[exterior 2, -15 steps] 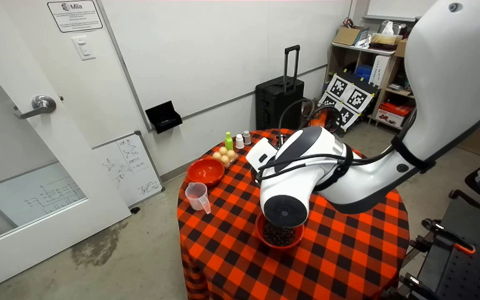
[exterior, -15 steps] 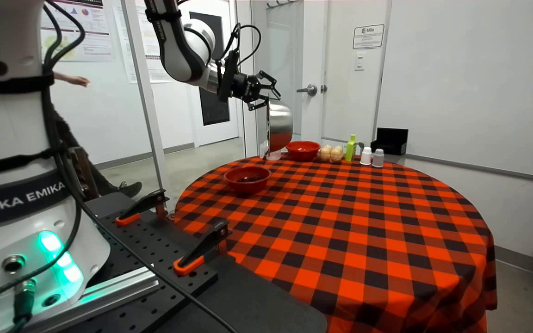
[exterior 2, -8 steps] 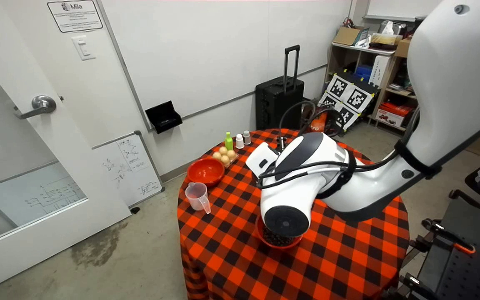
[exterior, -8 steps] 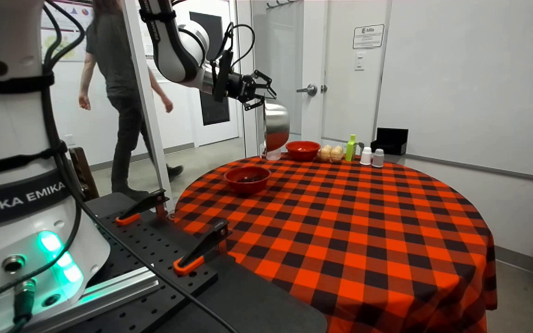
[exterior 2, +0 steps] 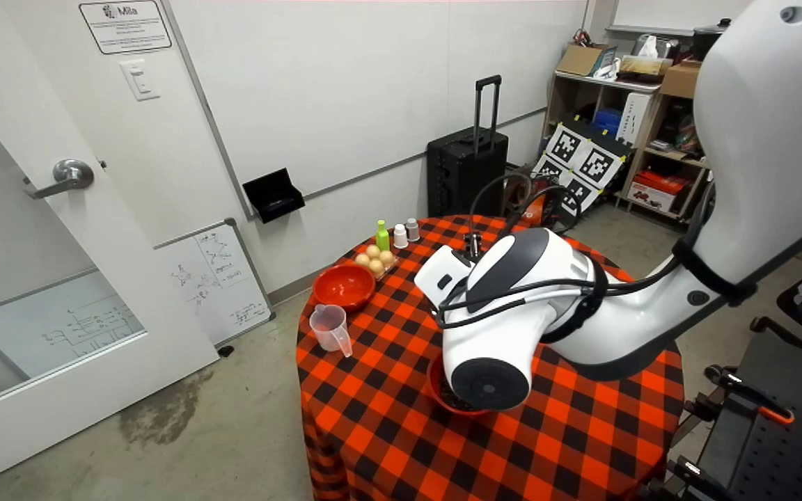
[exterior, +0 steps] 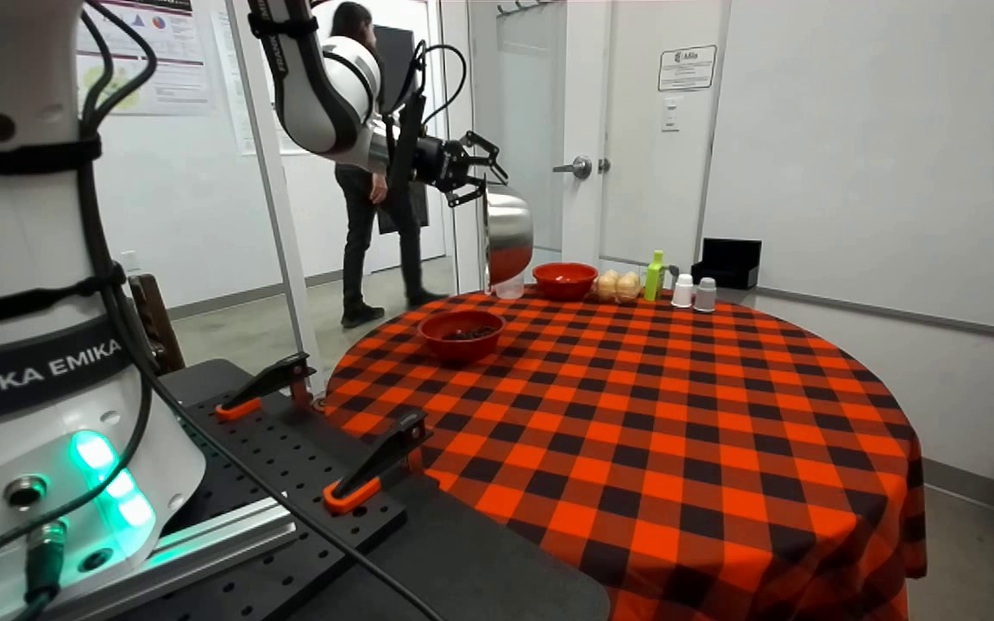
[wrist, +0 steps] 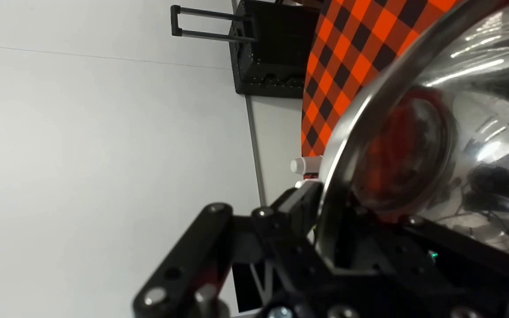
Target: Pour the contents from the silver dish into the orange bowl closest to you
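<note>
My gripper (wrist: 332,212) was clamped on the rim of the silver dish (wrist: 480,145), 1 of its fingers (wrist: 307,201) against the outside of the metal and the other against the inside. I held the dish in the air above the checked cloth (exterior: 652,414), turned onto its side, its rim close to upright in an exterior view and its hollow facing my wrist; in the wrist view the inner wall shone with reflections, some of them red. The orange bowl (exterior: 459,348) sat upright on the cloth, lower than the dish, and small dark pieces (exterior: 473,333) lay inside it. In an exterior view my arm (exterior 2: 638,323) covered the dish and part of that bowl, so I could not tell whether the dish was straight over it. Well apart from it stood the smaller-looking red-orange bowl (exterior 2: 344,287), with a clear measuring jug (exterior 2: 328,327) just beside it on 1 side and pale eggs (exterior 2: 374,261) on the other. Next to the eggs stood a green bottle (exterior 2: 382,238), then 2 small pale shakers (exterior 2: 400,237) side by side. A person (exterior: 359,220) in dark trousers was upright in the background, beyond the cloth, partly behind my arm.
</note>
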{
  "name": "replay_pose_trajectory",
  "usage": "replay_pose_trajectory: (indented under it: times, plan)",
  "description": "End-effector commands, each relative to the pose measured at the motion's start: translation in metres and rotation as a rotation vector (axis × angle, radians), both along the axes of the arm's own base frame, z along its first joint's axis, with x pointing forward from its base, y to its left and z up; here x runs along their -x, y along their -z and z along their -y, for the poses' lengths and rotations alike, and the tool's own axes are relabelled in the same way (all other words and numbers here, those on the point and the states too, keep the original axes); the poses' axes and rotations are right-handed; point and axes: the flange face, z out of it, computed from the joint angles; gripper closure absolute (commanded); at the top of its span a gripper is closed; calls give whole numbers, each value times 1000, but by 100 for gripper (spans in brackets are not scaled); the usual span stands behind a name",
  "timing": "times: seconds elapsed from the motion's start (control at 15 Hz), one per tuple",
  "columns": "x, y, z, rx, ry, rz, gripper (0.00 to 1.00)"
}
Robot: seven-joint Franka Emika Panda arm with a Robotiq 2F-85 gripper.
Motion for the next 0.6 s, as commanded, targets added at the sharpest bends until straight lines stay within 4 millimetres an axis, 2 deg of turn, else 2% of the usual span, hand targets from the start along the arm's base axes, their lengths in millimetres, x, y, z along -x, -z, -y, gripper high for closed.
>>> replay_pose_trajectory:
  times: [0.0,0.13,0.2,0.53]
  plan:
    - [7,-10,1,15,-19,27,98]
    - [4,-10,4,-2,-10,-27,98]
    - [1,-2,0,-1,-2,-6,93]
    - [0,-1,2,-4,0,-12,93]
